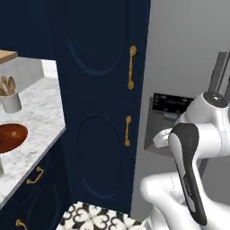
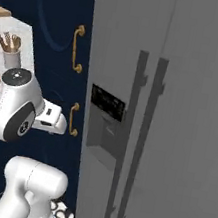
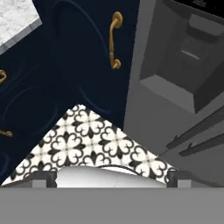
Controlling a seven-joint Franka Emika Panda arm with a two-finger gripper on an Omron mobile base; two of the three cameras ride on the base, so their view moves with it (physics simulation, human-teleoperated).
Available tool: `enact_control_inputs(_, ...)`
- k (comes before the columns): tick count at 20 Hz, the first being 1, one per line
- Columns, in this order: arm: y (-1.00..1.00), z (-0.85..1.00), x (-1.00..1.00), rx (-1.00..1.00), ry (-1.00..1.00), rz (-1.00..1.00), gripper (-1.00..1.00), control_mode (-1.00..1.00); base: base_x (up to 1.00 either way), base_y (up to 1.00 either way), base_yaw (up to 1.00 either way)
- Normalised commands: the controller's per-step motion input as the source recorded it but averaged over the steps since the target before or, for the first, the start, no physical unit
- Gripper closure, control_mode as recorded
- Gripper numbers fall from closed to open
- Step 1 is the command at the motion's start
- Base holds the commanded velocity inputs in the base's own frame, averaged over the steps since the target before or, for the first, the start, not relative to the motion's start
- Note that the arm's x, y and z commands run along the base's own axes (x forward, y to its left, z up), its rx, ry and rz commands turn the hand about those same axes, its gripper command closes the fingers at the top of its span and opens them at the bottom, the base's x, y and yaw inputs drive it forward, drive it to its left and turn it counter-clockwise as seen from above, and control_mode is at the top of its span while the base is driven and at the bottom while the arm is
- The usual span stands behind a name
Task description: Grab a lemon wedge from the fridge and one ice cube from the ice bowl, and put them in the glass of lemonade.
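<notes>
The grey steel fridge (image 2: 180, 118) stands with both doors shut, its two long dark handles (image 2: 135, 136) side by side and the black-panelled dispenser recess (image 2: 104, 125) to their left. It also fills the right of the left base view, as fridge (image 1: 179, 54). In the hand view my gripper (image 3: 110, 178) is open and holds nothing, with fingertips (image 3: 43, 177) wide apart above the patterned floor; the fridge (image 3: 148, 109) lies ahead to the right. The reddish-brown ice bowl (image 1: 9, 137) sits on the marble counter (image 1: 40, 112) at the left. The lemon wedge is hidden and the glass of lemonade is out of view.
Tall navy cabinets (image 1: 99, 90) with gold handles (image 1: 131, 67) stand between the counter and the fridge. A grey utensil crock (image 1: 11, 101) stands behind the bowl. Black-and-white tiled floor (image 3: 87, 140) lies below. My white arm (image 1: 193, 170) rises close in front of the fridge.
</notes>
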Motion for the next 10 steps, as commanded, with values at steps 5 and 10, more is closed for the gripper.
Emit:
enact_control_inputs(5, 0.00, 0.00, 0.00, 0.00, 0.00, 0.00, -1.00, 1.00, -0.43, -0.17, -0.52)
enact_control_inputs(10, 0.00, 0.00, 0.00, 0.00, 0.00, 0.00, -1.00, 1.00, -0.43, 0.00, -0.52)
